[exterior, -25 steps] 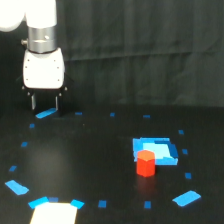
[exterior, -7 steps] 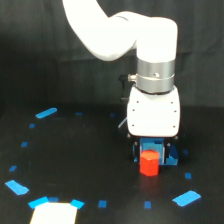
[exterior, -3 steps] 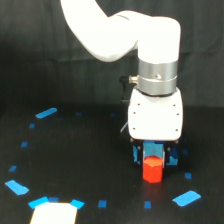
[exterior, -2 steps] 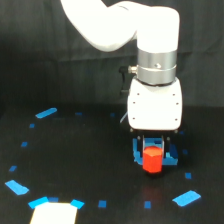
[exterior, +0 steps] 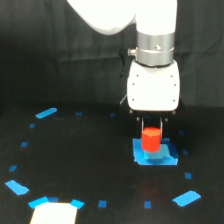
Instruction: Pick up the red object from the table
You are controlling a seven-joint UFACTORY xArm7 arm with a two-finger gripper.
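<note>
Your gripper (exterior: pixel 152 131) is clamped narrowly on the red object (exterior: pixel 151 139): the two dark fingers (exterior: pixel 143 123) drop from the white gripper body and flank the top of the block, one on each side, with no gap visible between them and it. The block hangs below the white body, upright, and sits over the blue square patch (exterior: pixel 155 155); a strip of blue shows under its lower edge, so it looks raised off the table (exterior: pixel 90 165), though from this one angle you cannot be fully sure.

Taking the blue square patch as your landmark: toward the exterior view's left of it lies a wide stretch of bare black surface, with only small blue tape marks scattered about and a longer blue strip (exterior: pixel 46 113) far off toward the back. Nearer the camera from the patch, on the exterior view's right, lies another blue piece (exterior: pixel 186 198). Far to the patch's left, at the bottom edge, a pale sheet (exterior: pixel 54 213) is cut off by the frame.

The arm above the silver wrist ring is cropped at the top. The fingertips are partly hidden behind the block.
</note>
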